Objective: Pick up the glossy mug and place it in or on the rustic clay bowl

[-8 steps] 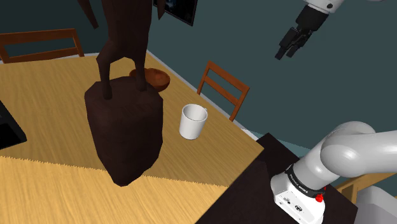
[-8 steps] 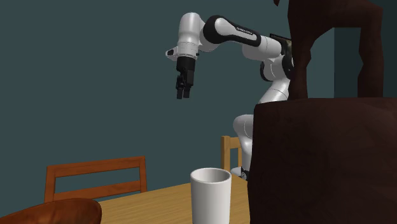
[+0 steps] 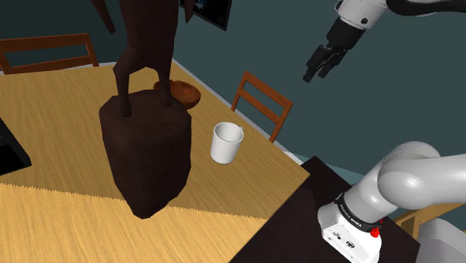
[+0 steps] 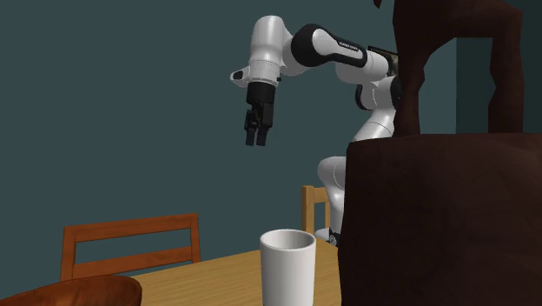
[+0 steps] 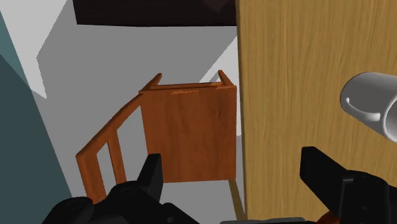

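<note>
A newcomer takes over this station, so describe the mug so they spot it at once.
Start at the wooden table and the big dark brown block standing on it. Between that block and the table edge by the wooden chair stands the mug. It is white, tall and upright; the neighbouring brown bowl is low and wide.

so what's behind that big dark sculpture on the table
A reddish-brown bowl sits behind the dark sculpture in the shoulder view; the sculpture covers part of its rim. The bowl's visible inside looks empty; the covered part cannot be checked.
</note>
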Tool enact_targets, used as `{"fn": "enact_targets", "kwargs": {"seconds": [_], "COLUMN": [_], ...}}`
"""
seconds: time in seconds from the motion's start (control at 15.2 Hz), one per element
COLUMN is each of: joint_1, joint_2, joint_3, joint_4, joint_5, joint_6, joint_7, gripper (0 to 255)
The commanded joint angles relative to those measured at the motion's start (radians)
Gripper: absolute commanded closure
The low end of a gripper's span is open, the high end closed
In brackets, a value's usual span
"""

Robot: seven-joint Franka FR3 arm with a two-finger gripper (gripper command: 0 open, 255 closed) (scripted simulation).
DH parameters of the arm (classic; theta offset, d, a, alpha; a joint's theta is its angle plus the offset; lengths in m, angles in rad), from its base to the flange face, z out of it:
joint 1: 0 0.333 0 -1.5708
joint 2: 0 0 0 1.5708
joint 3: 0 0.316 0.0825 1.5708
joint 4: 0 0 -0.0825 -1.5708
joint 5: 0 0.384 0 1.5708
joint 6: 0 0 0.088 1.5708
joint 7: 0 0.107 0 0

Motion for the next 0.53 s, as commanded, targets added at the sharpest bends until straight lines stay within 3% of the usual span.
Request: {"fn": "enact_targets", "kwargs": {"seconds": [0.0, 0.46], "joint_1": [0.015, 0.064], "joint_2": [0.003, 0.07], "joint_3": [0.041, 0.204], "joint_4": [-0.018, -0.06], "joint_5": [0.02, 0.084], "joint_6": [0.029, 0.161], "joint_7": [0.043, 0.203], "gripper": [0, 0]}}
